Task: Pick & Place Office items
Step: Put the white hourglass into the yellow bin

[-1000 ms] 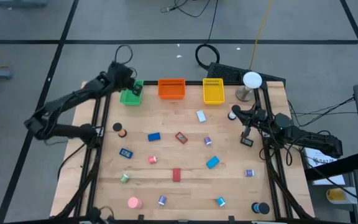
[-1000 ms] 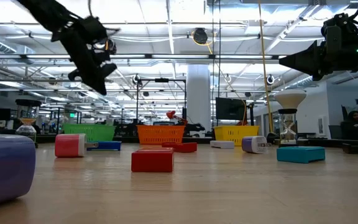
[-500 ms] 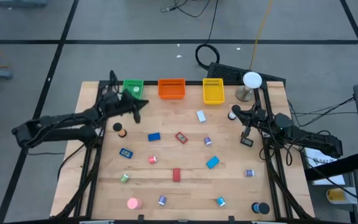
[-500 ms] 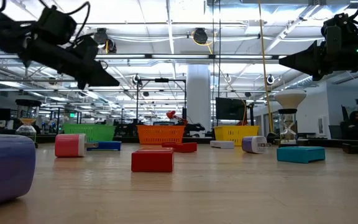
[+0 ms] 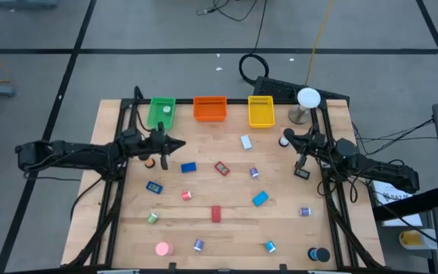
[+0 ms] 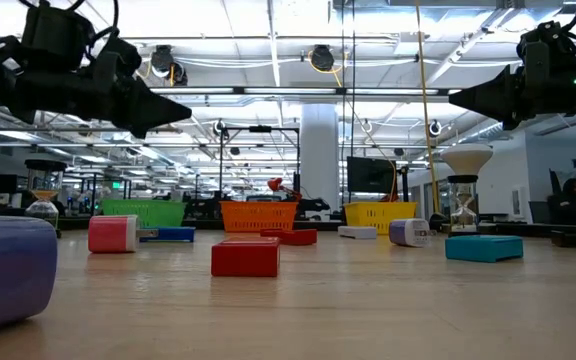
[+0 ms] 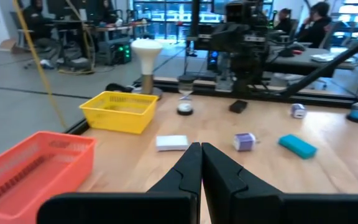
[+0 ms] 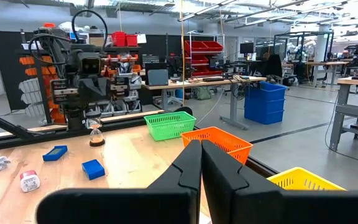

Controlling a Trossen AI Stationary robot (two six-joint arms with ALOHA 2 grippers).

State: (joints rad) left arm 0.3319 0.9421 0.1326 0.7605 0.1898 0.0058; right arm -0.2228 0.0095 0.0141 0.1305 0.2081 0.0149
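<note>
Several small office items lie scattered on the wooden table [image 5: 128, 228]: a white block [image 5: 245, 141], a blue block [image 5: 188, 167], a red block [image 5: 216, 215], a pink roll [image 5: 186, 195], a light-blue block [image 5: 260, 199] and others. My left gripper [image 5: 181, 144] hangs shut and level above the table's far left part, a little toward the near edge from the green tray [image 5: 160, 114], pointing to the right. Its shut fingers [image 7: 194, 163] hold nothing. My right gripper [image 5: 287, 136] waits shut above the far right part, pointing left, also with nothing in it [image 8: 201, 144].
An orange tray [image 5: 210, 108] and a yellow tray [image 5: 261, 111] stand beside the green one along the far edge. A white ball on a stand [image 5: 307, 99] is at the far right corner. Small hourglasses stand near each arm [image 7: 184, 102] [image 8: 95, 134].
My left gripper has come away from above the green tray toward the table's near edge. It has tipped from pointing steeply down to pointing level toward the right. It stayed shut. The right arm kept still.
</note>
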